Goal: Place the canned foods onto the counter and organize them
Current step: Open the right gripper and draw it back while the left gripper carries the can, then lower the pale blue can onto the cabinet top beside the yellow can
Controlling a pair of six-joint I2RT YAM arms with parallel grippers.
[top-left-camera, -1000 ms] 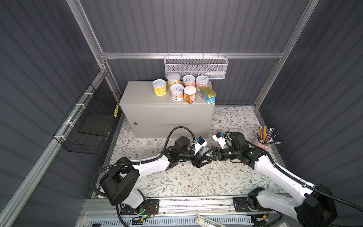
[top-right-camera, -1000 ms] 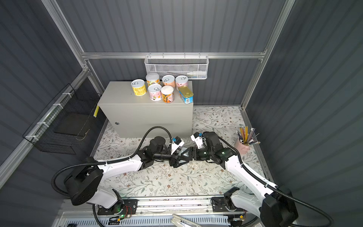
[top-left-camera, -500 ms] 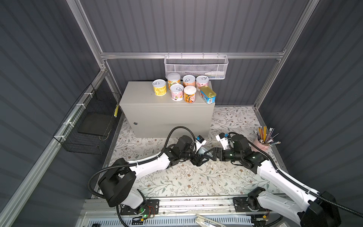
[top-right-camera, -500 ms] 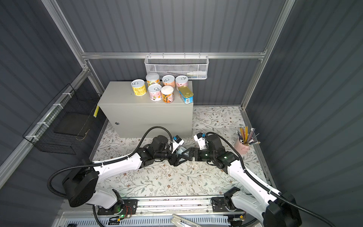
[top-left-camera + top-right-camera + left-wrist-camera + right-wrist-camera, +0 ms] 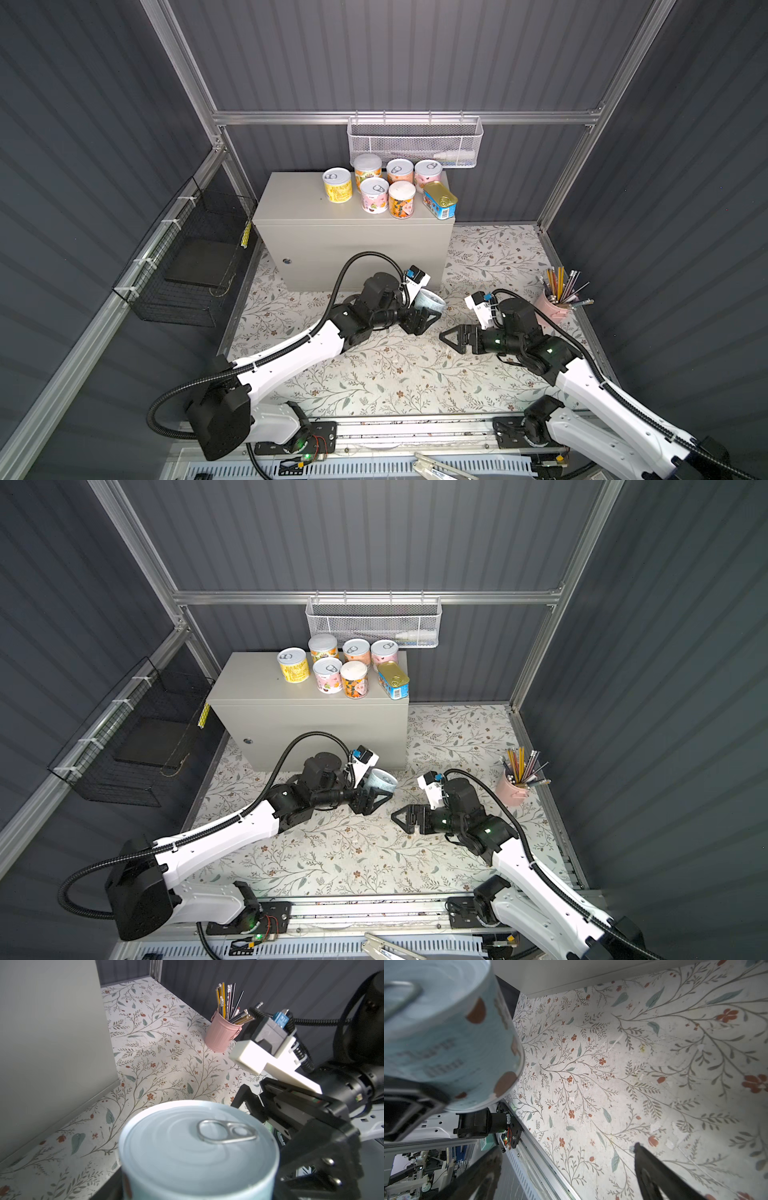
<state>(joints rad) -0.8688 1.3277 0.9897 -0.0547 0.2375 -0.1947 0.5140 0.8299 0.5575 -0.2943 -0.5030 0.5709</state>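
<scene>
A black wire basket [image 5: 183,270] hangs on the left wall, and the beige-grey counter [image 5: 353,245] beside it carries six round cans [image 5: 374,195] clustered toward the right of its top, the rectangular blue tin [image 5: 439,200] at the right edge. In front of the counter the left gripper [image 5: 426,311] is clamped on a pale blue pull-tab can [image 5: 430,300] near the counter's front right corner. Just right of it, apart from the can, the right gripper [image 5: 451,338] faces it with jaws spread wide, and a pink pencil cup [image 5: 550,305] stands by the right wall.
</scene>
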